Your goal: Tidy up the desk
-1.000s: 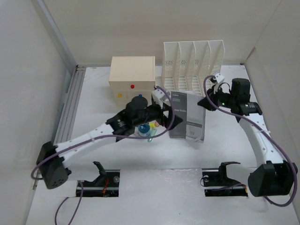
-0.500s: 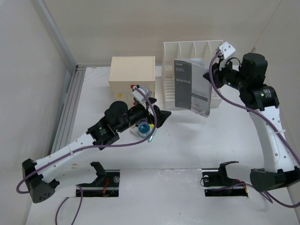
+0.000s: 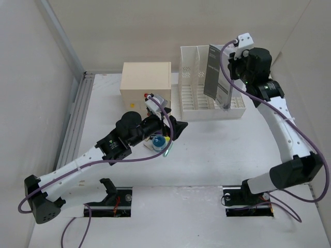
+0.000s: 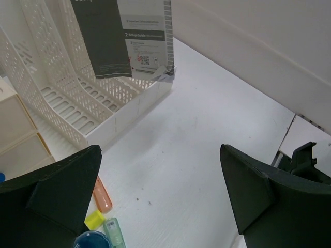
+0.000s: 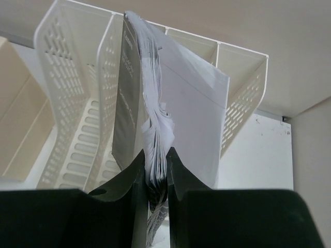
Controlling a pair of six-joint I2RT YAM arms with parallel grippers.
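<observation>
Two hands, two states: the right hand [image 5: 156,163] clamps a booklet [image 5: 191,119] whose long axis runs crosswise to the hand, at the file rack [image 5: 67,67], apparently over one slot, while the left hand [image 4: 163,191], farther off, gapes above the bench [image 4: 217,119].
</observation>
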